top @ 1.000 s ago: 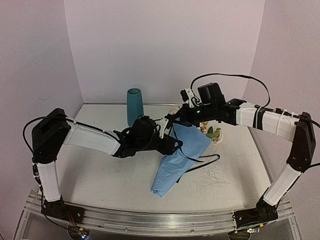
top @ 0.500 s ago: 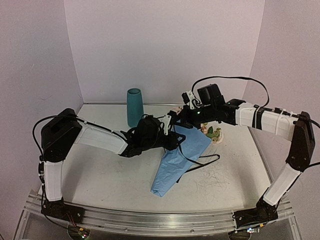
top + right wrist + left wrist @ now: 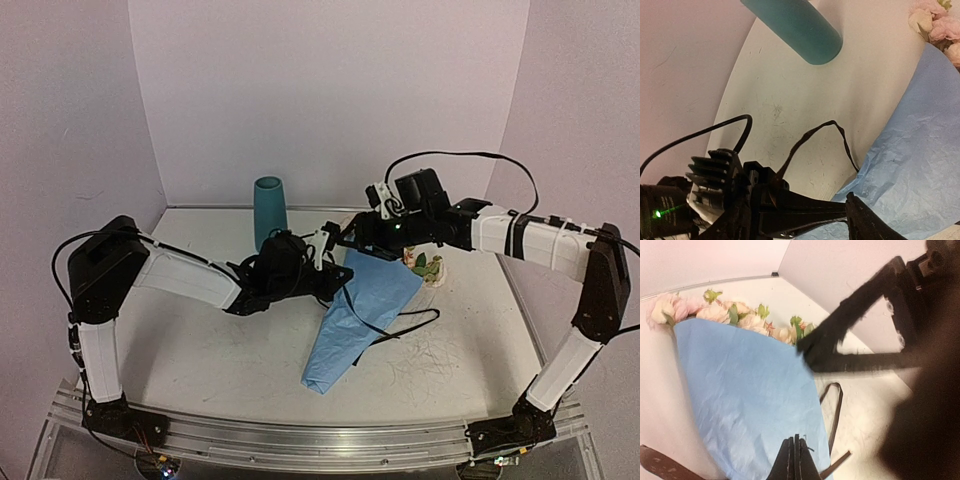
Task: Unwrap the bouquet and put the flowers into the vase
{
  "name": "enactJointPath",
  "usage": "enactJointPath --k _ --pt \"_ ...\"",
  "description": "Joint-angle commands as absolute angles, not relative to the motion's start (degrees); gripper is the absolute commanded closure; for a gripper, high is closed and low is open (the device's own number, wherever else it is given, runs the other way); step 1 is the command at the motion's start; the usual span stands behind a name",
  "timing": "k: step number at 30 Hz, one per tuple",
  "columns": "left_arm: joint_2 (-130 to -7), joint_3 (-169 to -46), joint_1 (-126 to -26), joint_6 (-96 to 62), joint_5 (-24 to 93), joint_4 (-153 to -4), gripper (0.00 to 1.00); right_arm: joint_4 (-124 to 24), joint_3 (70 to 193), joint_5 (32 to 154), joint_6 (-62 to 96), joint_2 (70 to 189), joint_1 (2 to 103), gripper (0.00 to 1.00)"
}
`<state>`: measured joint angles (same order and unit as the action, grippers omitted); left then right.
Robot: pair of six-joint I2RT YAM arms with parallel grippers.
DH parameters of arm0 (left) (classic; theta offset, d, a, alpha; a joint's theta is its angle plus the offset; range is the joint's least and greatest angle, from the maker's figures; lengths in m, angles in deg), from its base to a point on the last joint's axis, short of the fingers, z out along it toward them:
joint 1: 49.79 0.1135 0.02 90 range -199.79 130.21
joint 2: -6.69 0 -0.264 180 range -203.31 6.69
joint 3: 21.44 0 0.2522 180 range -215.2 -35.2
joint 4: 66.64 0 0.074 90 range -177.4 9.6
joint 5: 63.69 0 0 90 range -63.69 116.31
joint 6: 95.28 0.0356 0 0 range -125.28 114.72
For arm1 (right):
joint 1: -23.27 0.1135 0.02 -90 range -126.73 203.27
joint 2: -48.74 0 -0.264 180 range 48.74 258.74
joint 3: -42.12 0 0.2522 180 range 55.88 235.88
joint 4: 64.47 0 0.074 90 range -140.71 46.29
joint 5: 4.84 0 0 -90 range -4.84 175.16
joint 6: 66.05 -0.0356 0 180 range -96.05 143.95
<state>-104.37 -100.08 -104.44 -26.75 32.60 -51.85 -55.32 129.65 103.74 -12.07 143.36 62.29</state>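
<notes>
The bouquet [image 3: 360, 310] lies on the table as a cone of blue paper [image 3: 745, 390], with the pale pink flowers [image 3: 425, 265] poking out at its wide far end [image 3: 715, 312]. A thin black ribbon [image 3: 400, 333] loops off the paper [image 3: 812, 132] and runs to my left gripper [image 3: 335, 282]. The left gripper is shut [image 3: 795, 452] over the paper, with the ribbon [image 3: 836, 405] caught at its fingers. My right gripper [image 3: 348, 243] hovers just beyond with its jaws open [image 3: 807, 347] and nothing between them. The teal vase [image 3: 268, 212] stands upright at the back left [image 3: 800, 27].
The white table [image 3: 200, 340] ends at pale walls behind and on both sides. The two grippers are almost touching above the wide end of the bouquet. A black cable [image 3: 715, 130] arcs over the right arm's wrist.
The left gripper has shut on the ribbon. The right gripper, shut on the ribbon before, has opened and let it go. The left wrist has drawn slightly left.
</notes>
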Motion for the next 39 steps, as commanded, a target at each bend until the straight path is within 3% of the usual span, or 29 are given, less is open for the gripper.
enactJointPath --k 1,8,13,20,32,35,37,39 --pt "-97.03 -94.71 -99.45 -29.06 38.39 -53.44 1.00 -57.86 128.16 102.31 -9.94 138.62 63.34 0.27" --pt "-88.16 -88.41 -92.04 -30.35 40.61 -55.93 0.85 -54.45 125.43 98.11 -7.81 137.72 63.36 0.25" --pt "-83.65 -87.75 -89.73 -26.82 30.99 -65.61 0.74 -53.58 121.35 94.94 -7.29 136.73 63.36 0.24" --pt "-83.51 -93.65 -89.52 -23.71 13.46 -84.63 0.36 -53.11 117.22 93.84 -7.54 136.46 63.35 0.24" --pt "-75.66 -93.25 -89.38 -30.46 -5.39 -99.69 0.03 -49.39 109.98 80.51 -15.73 133.91 63.39 0.13" --pt "-73.51 -92.54 -89.26 -30.92 -2.38 -99.82 0.00 -49.15 108.78 77.83 -16.88 132.65 63.40 0.14" --pt "-72.89 -92.15 -89.25 -29.03 6.37 -96.94 0.01 -48.72 107.77 75.24 -18.59 131.90 63.37 0.14" --pt "-74.01 -92.41 -89.26 -28.97 14.32 -94.62 0.01 -48.53 106.42 74.12 -20.00 131.18 63.27 0.21"
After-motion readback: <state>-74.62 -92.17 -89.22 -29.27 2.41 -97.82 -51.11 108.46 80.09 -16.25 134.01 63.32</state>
